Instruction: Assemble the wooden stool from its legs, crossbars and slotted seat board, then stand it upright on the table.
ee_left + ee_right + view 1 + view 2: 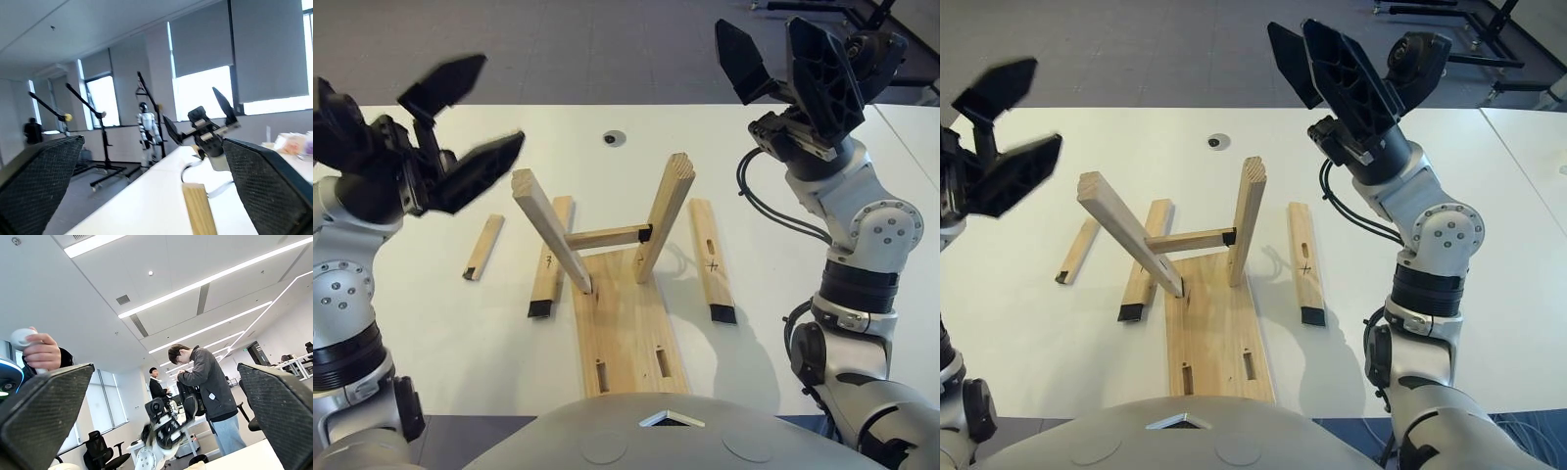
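Our left pincer (502, 98) hangs at the upper left of the frame, above the desk (421, 333), with its two black fingers spread wide and nothing between them. Just below and to the right of it, a short crossbar (483, 247) lies flat and alone on the white surface, its dark-tipped end pointing toward the bottom of the frame. Next comes a flat leg (548, 279), also lying on the desk, partly hidden behind a leaning leg (546, 223) that rises from the seat board (628, 333) and tilts toward the upper left. We see a joined crossbar (605, 237) running level from this leaning leg to a steeper leg (664, 215), which stands at the far end of the board and tips slightly to the right. The seat board itself lies flat at the bottom centre, with two empty slots showing near its lower end. To its right, a slotted leg (713, 259) rests flat on the desk, apart from the board. A small round grommet (615, 138) sits in the desk above the assembly. At the upper right, our right pincer (766, 44) is raised well clear of the parts, fingers wide apart and gripping nothing.
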You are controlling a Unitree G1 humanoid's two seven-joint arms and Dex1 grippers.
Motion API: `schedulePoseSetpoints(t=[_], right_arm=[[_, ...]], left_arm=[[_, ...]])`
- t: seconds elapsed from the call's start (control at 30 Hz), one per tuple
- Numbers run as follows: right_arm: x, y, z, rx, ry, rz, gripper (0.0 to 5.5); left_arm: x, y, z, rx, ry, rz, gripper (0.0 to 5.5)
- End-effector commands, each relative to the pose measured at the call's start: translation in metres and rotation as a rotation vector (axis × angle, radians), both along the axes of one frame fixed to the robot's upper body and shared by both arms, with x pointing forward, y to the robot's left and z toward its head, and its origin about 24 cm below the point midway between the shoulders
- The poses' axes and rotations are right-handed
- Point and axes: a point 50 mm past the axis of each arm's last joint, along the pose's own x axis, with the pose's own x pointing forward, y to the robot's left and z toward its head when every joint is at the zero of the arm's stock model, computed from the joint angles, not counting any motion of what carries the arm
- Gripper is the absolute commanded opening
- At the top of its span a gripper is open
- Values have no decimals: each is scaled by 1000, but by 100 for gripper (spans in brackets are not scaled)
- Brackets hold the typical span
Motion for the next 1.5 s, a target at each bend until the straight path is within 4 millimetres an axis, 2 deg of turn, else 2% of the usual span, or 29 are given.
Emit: schedulePoseSetpoints(t=[0.03,0.17,0.2,0.27,0.3,0.4,0.43,0.47,0.57,0.77,0.8,0.93,1.0,1.07,1.13,1.2,1.27,1.33,1.4,1.5], right_arm=[[2,5,7,-26,-29,21,540],[1,9,6,-37,-39,28,540],[2,9,5,-39,-39,27,540],[1,9,3,-47,-37,23,540],[1,9,2,-52,-35,26,540],[2,9,0,-74,-32,37,540],[2,9,0,-80,-33,39,540],[2,8,0,-85,-35,38,540],[4,8,2,-98,-43,32,540],[5,13,-1,-111,-48,30,540],[5,14,-2,-110,-48,28,540],[11,1,-11,-95,-25,-48,540],[14,-11,-16,-104,-28,-106,540],[18,-25,-22,-151,-31,-173,540],[19,-46,-31,-276,-40,-274,540],[15,-62,-41,-415,-46,-317,540],[14,-73,-54,-550,-42,-337,540],[16,-77,-66,-651,-42,-345,540],[16,-76,-73,-683,-42,-338,540],[19,-66,-83,-702,-44,-316,540]], left_arm=[[12,-8,26,-63,-66,123,514],[23,-29,42,-72,-51,165,514],[26,-35,41,-58,-22,171,514],[26,-53,26,-3,79,117,514],[22,-64,5,84,169,64,514],[4,-81,-77,209,519,-38,514],[-2,-86,-96,227,582,-35,514],[-6,-89,-106,236,607,-30,514],[-3,-92,-108,235,571,13,514],[12,-90,-75,166,368,62,514],[13,-88,-66,137,315,74,514],[-2,-68,-2,-109,-21,59,514],[-11,-57,9,-142,-69,37,514],[-13,-42,9,-107,-67,56,514],[-11,-13,-4,6,12,145,514],[-8,23,-28,118,136,262,514],[-12,54,-61,206,293,335,514],[-25,72,-90,307,422,361,514],[-31,72,-101,351,479,323,514],[-25,55,-98,343,464,240,514]])
